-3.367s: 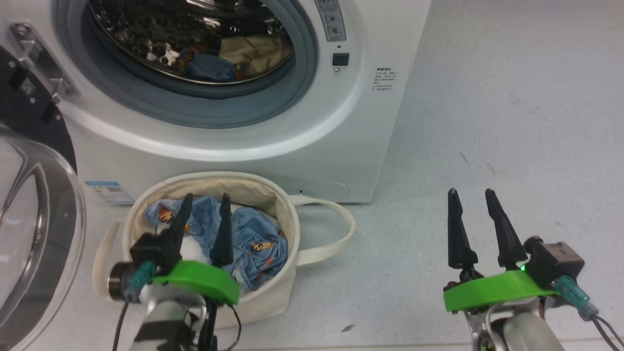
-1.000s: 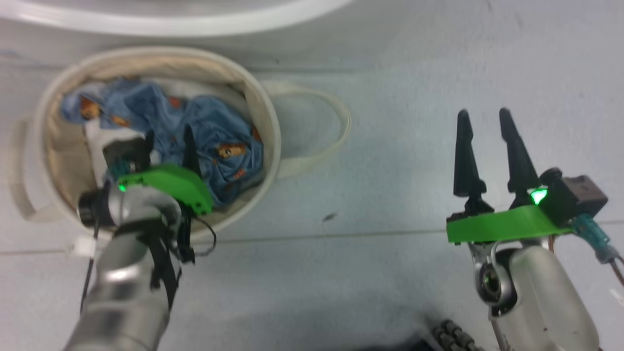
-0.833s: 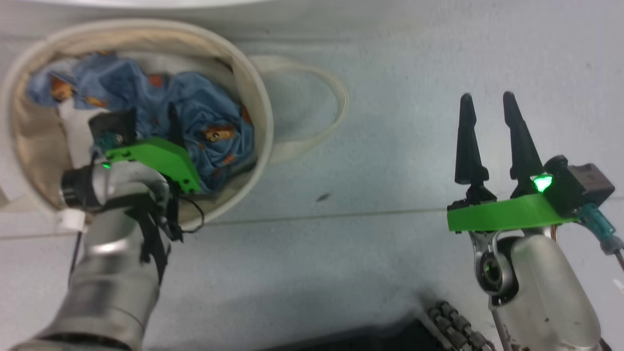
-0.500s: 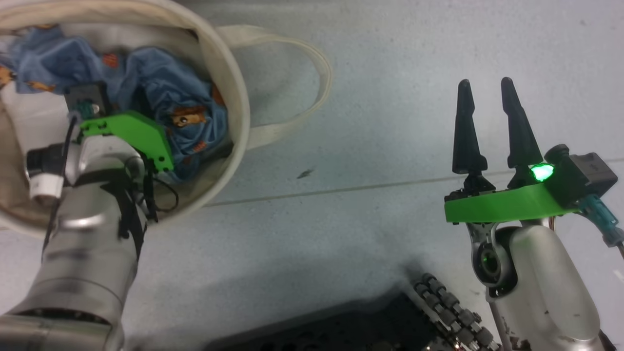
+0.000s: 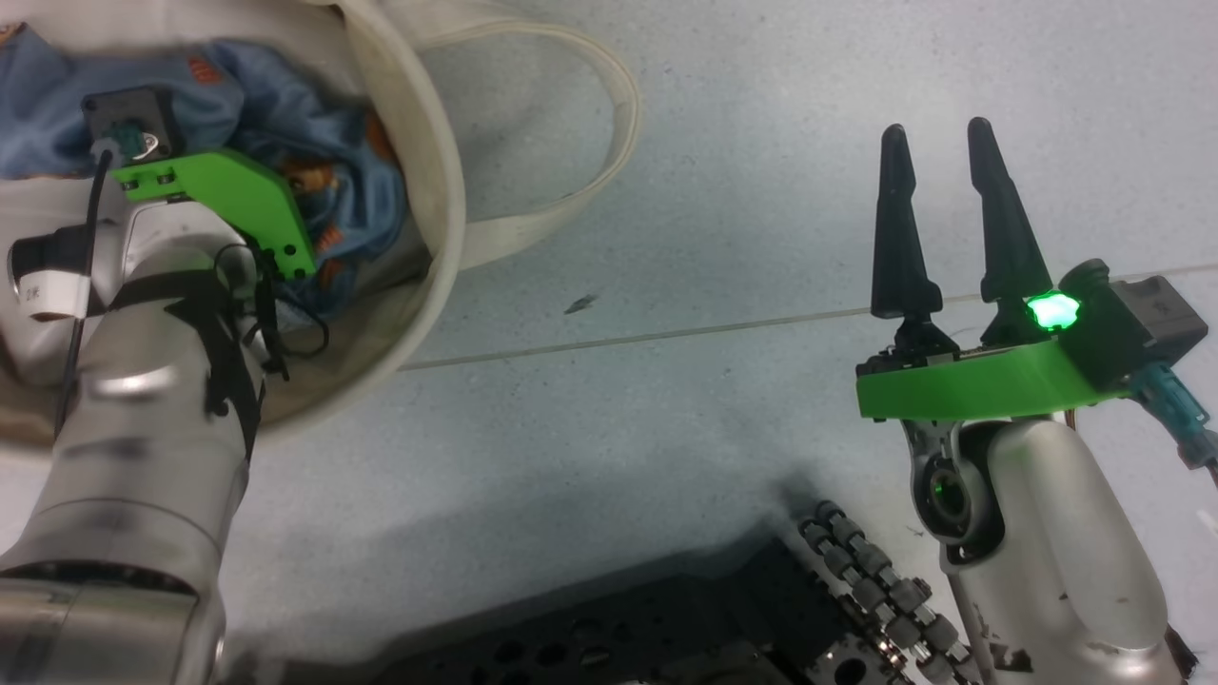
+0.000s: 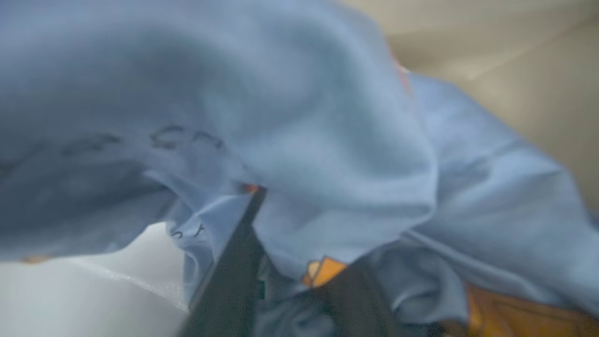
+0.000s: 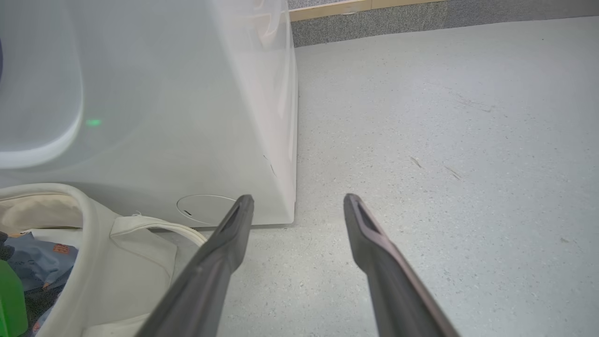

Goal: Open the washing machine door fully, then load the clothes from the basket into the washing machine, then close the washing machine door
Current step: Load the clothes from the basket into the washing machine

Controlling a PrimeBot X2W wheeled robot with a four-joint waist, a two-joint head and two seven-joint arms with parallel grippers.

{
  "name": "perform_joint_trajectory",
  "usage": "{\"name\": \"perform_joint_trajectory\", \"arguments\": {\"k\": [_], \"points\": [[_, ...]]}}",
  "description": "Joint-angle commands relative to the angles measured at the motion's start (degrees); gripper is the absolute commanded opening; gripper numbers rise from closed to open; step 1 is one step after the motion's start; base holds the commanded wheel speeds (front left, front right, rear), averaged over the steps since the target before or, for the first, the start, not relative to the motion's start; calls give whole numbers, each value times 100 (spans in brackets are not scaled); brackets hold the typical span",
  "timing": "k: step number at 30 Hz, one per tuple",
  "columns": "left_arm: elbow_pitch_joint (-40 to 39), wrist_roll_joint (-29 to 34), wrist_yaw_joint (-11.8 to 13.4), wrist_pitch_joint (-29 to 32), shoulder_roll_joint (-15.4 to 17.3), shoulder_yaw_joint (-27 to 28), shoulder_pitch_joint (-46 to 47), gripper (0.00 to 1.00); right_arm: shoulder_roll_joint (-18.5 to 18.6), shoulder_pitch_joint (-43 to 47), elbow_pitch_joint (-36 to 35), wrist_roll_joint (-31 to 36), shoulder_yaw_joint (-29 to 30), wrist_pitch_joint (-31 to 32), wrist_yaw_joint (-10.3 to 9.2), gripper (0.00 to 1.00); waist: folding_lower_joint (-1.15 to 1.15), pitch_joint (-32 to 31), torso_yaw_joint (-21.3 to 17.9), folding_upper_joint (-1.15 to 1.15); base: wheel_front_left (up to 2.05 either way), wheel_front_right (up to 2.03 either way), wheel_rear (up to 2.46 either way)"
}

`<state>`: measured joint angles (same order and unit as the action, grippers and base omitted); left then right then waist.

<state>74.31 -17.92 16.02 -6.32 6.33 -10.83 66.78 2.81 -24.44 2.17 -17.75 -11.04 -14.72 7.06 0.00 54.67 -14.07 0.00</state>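
The cream basket sits at the upper left of the head view, with blue printed clothes inside. My left arm reaches down into it, and the green wrist bracket covers the fingers. In the left wrist view my left gripper is buried in the clothes, its jaws narrowed on a fold of blue fabric. My right gripper hangs open over bare floor, right of the basket. The right wrist view shows the white washing machine behind the basket. The washing machine door is out of view.
One loop handle of the basket lies on the grey floor toward my right gripper. White padding lies under the clothes. My dark wheeled base fills the bottom of the head view. Open floor stretches right of the washer.
The head camera has swung down, shifting the whole picture. My left gripper has sunk deeper into the basket and narrowed its jaws on the blue fabric. The right gripper stays open.
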Motion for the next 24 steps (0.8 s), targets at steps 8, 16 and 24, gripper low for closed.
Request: {"name": "perform_joint_trajectory", "arguments": {"k": [8, 16, 24], "points": [[-103, -170, -436, -756, 28, 106, -235, 0, 7, 185, -157, 42, -68, -28, 43, 100, 0, -427, 218, 0, 0, 0, 0], [-2002, 16, -735, -865, 8, 419, -1116, 0, 7, 346, -25, 117, -60, -28, 43, 100, 0, -1371, 500, 0, 0, 0, 0], [-3967, 368, -1226, -867, -268, 1089, -2446, 0, 7, 688, 162, 168, -104, -28, 43, 100, 0, -2541, 686, 0, 0, 0, 0]]}}
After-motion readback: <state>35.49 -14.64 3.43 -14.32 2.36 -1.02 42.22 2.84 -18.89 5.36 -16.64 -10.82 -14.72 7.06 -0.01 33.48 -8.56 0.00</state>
